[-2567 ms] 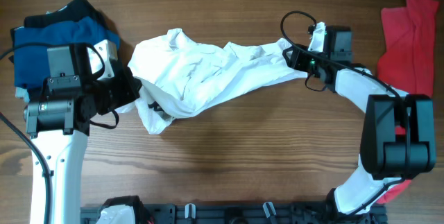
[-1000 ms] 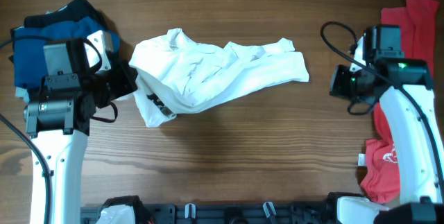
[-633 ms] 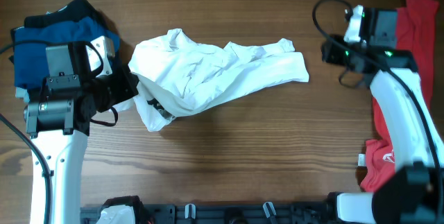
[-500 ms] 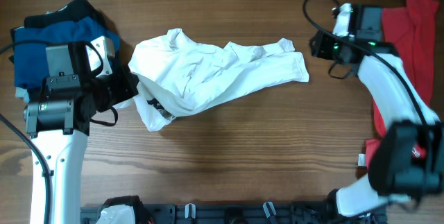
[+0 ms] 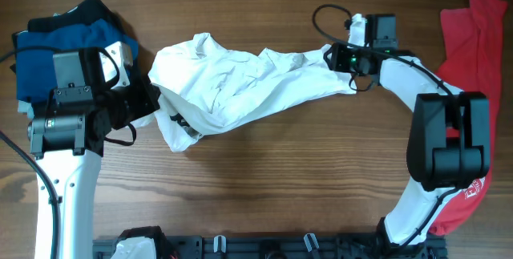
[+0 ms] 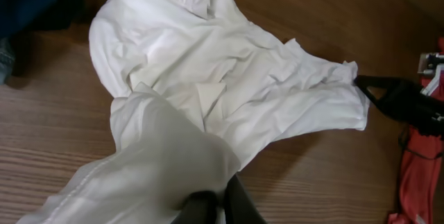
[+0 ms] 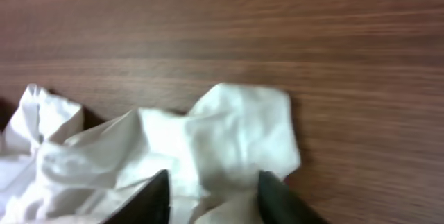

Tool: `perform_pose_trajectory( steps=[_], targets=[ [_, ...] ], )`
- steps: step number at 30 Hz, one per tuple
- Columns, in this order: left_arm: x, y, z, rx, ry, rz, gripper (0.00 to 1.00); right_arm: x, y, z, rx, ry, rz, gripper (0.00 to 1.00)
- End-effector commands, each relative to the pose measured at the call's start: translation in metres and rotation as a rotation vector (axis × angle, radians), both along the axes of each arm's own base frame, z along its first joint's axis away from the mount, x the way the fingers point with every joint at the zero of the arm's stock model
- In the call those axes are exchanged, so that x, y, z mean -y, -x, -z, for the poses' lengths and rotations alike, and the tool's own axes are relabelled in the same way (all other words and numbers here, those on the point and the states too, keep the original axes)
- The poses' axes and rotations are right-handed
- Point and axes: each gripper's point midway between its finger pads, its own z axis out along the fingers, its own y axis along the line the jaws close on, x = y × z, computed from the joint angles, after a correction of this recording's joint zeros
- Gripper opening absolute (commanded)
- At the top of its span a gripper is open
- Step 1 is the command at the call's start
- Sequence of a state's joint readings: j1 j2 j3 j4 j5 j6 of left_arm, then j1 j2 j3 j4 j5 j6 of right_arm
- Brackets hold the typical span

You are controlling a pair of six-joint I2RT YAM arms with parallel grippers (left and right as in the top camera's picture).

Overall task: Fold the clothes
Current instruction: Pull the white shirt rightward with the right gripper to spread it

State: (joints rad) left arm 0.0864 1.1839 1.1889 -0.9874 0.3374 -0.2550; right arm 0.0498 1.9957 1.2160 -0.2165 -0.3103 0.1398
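Fingers of the left gripper [image 6: 218, 204] were pressed together at the bottom of the left wrist view, pinching a fold of the white T-shirt [image 6: 229, 92] so that the cloth draped over and past them. From overhead, this gripper [image 5: 152, 103] sat at the shirt's left end, where the fabric bunched and a small dark marking showed near the lower edge.

At the other end, the right gripper [image 7: 215, 196] had its two dark fingers [image 7: 156, 197] standing apart, one on each side of a rumpled corner of the shirt. The white cloth lay between them, and they had not closed on it. Overhead, the right gripper [image 5: 337, 57] was at the shirt's upper right corner, its arm curving back toward the right side of the table [image 5: 264, 187].

The white T-shirt [image 5: 240, 82] lay crumpled and unfolded across the middle of the wooden table, stretched loosely between the two grippers, wider at the left and narrowing to the right.

Folded blue garments [image 5: 48, 50] sat stacked at the far left edge with a black garment [image 5: 88, 6] showing beside them, partly hidden by the left arm. A red T-shirt [image 5: 473, 42] lay at the far right edge, well apart from the white one.
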Motion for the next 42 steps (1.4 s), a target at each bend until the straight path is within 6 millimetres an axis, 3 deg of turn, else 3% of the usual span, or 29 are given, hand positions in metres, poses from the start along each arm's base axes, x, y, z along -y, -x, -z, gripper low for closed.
perform_pose_trajectory(
  steps=[1, 7, 10, 13, 17, 22, 25, 28, 33, 35, 38, 41, 42],
  targets=[
    [-0.003, -0.002, -0.003, 0.014, -0.015, 0.004, 0.04, 0.006, 0.006, 0.010, -0.037, 0.043, 0.016, 0.31],
    [-0.003, -0.002, -0.003, 0.015, -0.015, 0.004, 0.04, 0.022, 0.017, 0.019, -0.098, 0.124, 0.060, 0.23],
    [-0.003, -0.002, -0.003, 0.015, -0.015, 0.004, 0.04, 0.022, 0.019, 0.016, -0.099, 0.124, 0.060, 0.06],
    [-0.003, -0.002, -0.003, 0.014, -0.015, 0.004, 0.04, 0.022, 0.017, 0.006, -0.081, 0.122, 0.063, 0.04],
    [-0.003, -0.002, -0.003, 0.015, -0.015, 0.004, 0.04, 0.028, 0.011, -0.028, -0.029, 0.136, 0.105, 0.05],
    [-0.003, -0.002, -0.003, 0.015, -0.015, 0.004, 0.04, 0.043, 0.019, -0.105, 0.080, 0.202, 0.150, 0.04],
    [-0.003, -0.002, -0.003, 0.015, -0.015, 0.004, 0.04, 0.047, 0.042, -0.152, 0.127, 0.230, 0.132, 0.04],
    [-0.003, -0.002, -0.003, 0.014, -0.015, 0.004, 0.04, 0.055, 0.087, -0.167, 0.054, 0.269, 0.140, 0.04],
    [-0.003, -0.002, -0.003, 0.015, -0.015, 0.004, 0.04, 0.072, 0.182, -0.145, -0.289, 0.373, 0.126, 0.10],
    [-0.003, -0.002, -0.003, 0.015, -0.015, 0.004, 0.04, 0.074, 0.209, -0.134, -0.403, 0.387, 0.105, 0.13],
    [-0.003, -0.002, -0.003, 0.016, -0.015, 0.004, 0.04, 0.075, 0.231, -0.123, -0.497, 0.399, 0.085, 0.22],
    [-0.003, -0.002, -0.003, 0.014, -0.015, 0.004, 0.04, 0.075, 0.235, -0.118, -0.517, 0.393, 0.107, 0.35],
    [-0.003, -0.002, -0.003, 0.014, -0.015, 0.004, 0.04, 0.075, 0.234, -0.117, -0.514, 0.393, 0.108, 0.35]
  ],
)
